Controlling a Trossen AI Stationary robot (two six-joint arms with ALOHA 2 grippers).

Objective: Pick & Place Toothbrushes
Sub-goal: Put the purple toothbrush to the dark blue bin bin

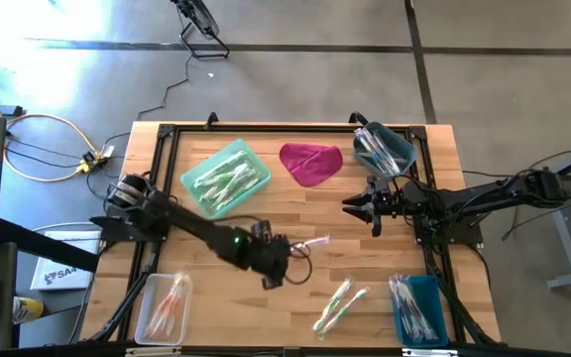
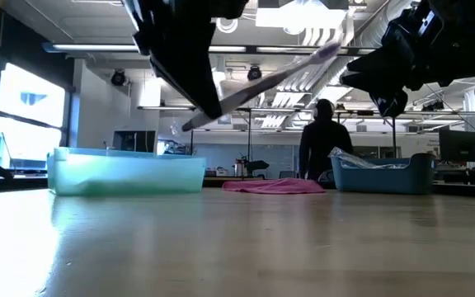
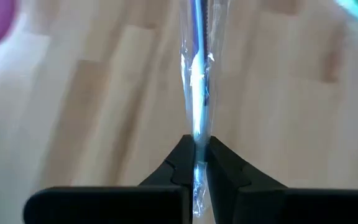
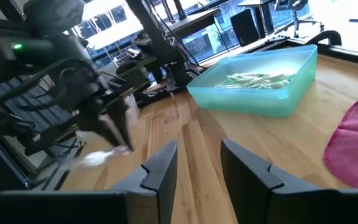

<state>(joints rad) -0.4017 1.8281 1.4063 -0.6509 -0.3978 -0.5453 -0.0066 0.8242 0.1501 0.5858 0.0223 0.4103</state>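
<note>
Honestly can't tell the held toothbrush's (image 3: 196,93) handle colour, the wrapper glare washes it out and its far end runs off the top edge of the left wrist view. Low view: both arms are cut off at the top. The person (image 2: 318,140) centre-right is just a dark silhouette behind the cloth (image 2: 275,186).

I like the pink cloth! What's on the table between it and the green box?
Nothing, just bare wood between the magenta cloth and the green bin, as the high view shows.
</note>
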